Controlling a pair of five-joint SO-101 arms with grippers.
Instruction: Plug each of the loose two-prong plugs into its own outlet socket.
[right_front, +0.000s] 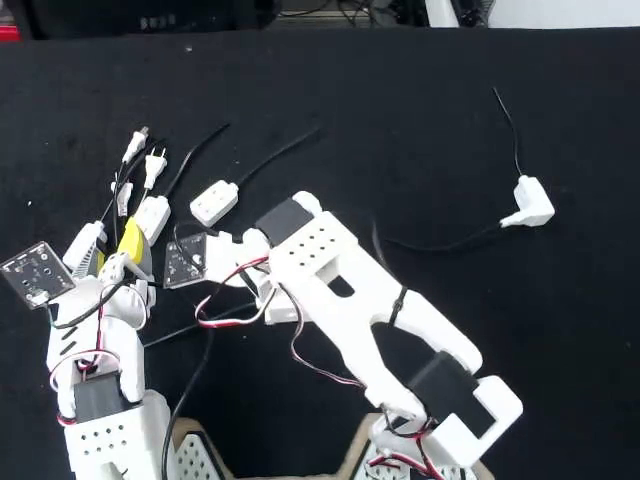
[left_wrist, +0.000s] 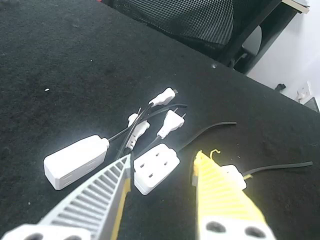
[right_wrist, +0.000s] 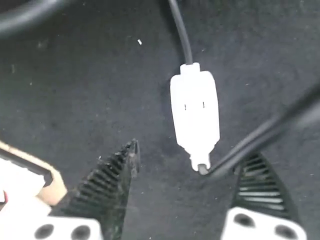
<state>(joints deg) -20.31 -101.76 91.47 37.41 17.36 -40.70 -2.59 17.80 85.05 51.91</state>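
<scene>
Closest to you, your left gripper (left_wrist: 164, 156) stands partly open and holds nothing. Its grey finger (left_wrist: 100, 195) and yellow finger (left_wrist: 220, 195) sit either side of a white triple socket (left_wrist: 156, 167), which lies on the black table (right_front: 400, 90) just ahead of the tips; you cannot tell whether they touch it. Beside the grey finger lies a long socket (left_wrist: 75, 161), with a black cord coming out of its far end. Part of a third socket (left_wrist: 231, 175) shows behind the yellow finger.

Your right gripper (right_wrist: 192, 152) is spread wide and empty. A two-slot socket (right_wrist: 195, 110) lies flat just beyond the gap between its black fingers, and a black cable (right_wrist: 260, 135) crosses its near end. From above, your right arm (right_front: 370, 300) reaches across toward the left one, so both grippers sit near the same cluster.

Past the triple socket lie three loose white plugs, none in a socket: the near plug (left_wrist: 137, 131), the middle plug (left_wrist: 171, 124) just beside it, and the far plug (left_wrist: 162, 96).

Far to the right, a white socket lies with a plug (right_front: 530, 205) already in it, well apart from the rest.
</scene>
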